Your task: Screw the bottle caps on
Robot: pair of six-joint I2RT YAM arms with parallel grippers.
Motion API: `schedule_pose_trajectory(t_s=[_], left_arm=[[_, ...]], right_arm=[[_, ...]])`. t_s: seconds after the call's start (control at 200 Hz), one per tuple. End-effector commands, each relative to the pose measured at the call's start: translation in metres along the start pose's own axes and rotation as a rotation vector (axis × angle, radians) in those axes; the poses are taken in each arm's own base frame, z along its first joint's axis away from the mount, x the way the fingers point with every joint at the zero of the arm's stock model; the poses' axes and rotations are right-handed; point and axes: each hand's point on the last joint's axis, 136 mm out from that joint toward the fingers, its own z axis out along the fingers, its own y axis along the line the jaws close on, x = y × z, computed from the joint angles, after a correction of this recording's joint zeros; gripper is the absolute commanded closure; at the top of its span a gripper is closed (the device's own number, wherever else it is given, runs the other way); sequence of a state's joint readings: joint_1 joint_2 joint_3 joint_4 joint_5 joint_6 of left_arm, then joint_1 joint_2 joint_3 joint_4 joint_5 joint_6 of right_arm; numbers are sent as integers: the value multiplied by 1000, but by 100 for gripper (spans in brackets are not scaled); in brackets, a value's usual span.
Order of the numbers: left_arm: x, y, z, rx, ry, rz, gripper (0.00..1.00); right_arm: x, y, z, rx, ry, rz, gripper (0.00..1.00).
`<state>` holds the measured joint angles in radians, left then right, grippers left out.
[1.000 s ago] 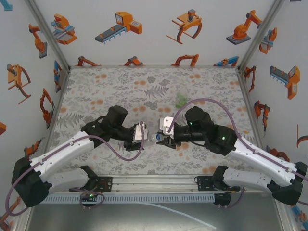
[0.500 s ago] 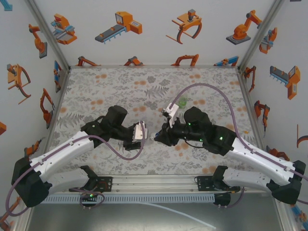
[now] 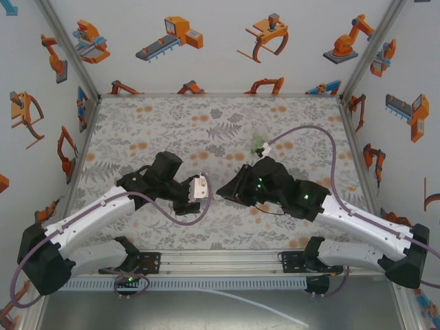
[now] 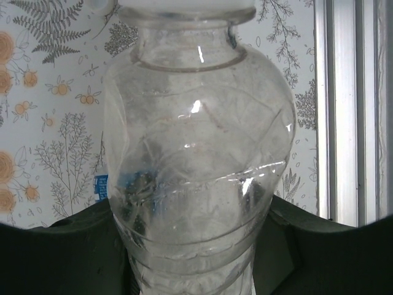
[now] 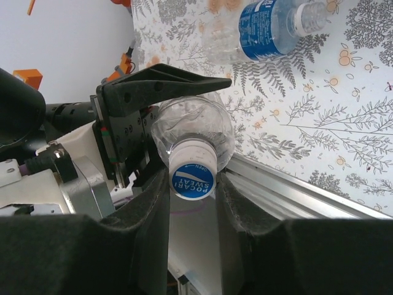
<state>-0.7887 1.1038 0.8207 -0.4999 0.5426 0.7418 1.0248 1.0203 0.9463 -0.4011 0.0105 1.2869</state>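
The left tool [image 3: 208, 195] is clamped round a clear bottle [image 4: 196, 153] that looks empty. It is held tilted at mid-frame overhead, neck pointing right. The right tool [image 5: 193, 184] pinches the blue-topped cap [image 5: 192, 175] sitting on that neck. The right wrist camera adds a blue-label bottle [image 5: 276, 24] lying on the bench [image 5: 344, 123], upper right. Overhead, a green bottle [image 3: 259, 143] sits beyond the arms.

I see a clear bottle [image 4: 196, 160], its cap [image 5: 192, 175] white with a blue printed top, a second bottle [image 5: 270, 24] labelled blue, and the table [image 3: 172, 124] patterned with grey ferns and orange blossoms.
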Motion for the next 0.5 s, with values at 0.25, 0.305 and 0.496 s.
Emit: schedule_pose_trajectory(t_s=[0.25, 0.305, 0.496], left_arm=[[-40, -8, -9, 45, -160, 96, 100], [-40, -9, -9, 46, -160, 96, 100], [-40, -9, -8, 52, -160, 93, 100]], right_arm=[[-48, 39, -45, -14, -242, -640, 51], [-38, 52, -47, -80, -213, -797, 51], [7, 89, -61, -352, -90, -1239, 52]])
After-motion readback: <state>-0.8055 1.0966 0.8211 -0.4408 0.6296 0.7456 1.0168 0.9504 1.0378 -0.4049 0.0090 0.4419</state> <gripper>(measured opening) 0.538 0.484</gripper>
